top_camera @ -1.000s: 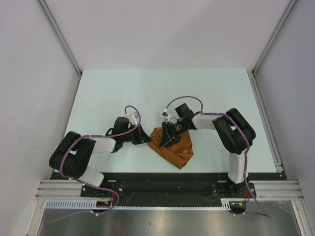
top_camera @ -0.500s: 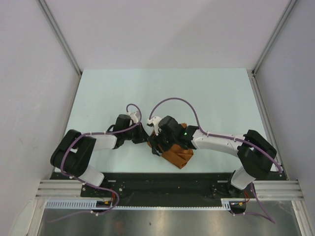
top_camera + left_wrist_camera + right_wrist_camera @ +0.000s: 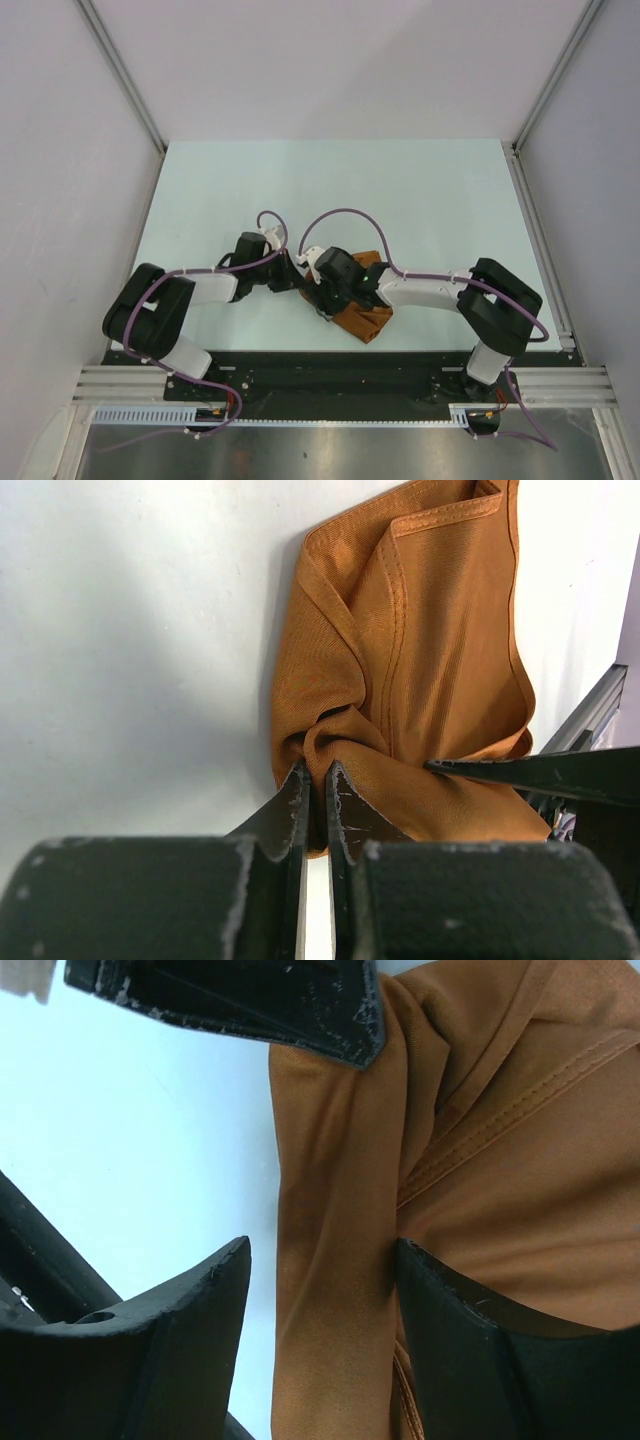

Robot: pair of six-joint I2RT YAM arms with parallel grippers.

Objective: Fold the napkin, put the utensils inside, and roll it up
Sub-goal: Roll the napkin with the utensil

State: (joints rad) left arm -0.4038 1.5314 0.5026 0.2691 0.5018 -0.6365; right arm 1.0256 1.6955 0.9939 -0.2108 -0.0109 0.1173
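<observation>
Left gripper (image 3: pixel 315 780) pinches the rust-orange soft cloth napkin (image 3: pixel 430 660); right gripper (image 3: pixel 322 1250) stands open astride a fold. Risk: closing there may bunch the cloth.

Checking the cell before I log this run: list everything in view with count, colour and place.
napkin: one, rust-orange, bunched near the table's front edge
table: one, pale blue-white, under everything
fork: none visible
left arm: one, black-white, reaching from front left
right arm: one, black-white, reaching from front right
left pincer: one, black, shut on a napkin fold
right pincer: one, black, open astride a napkin fold
</observation>
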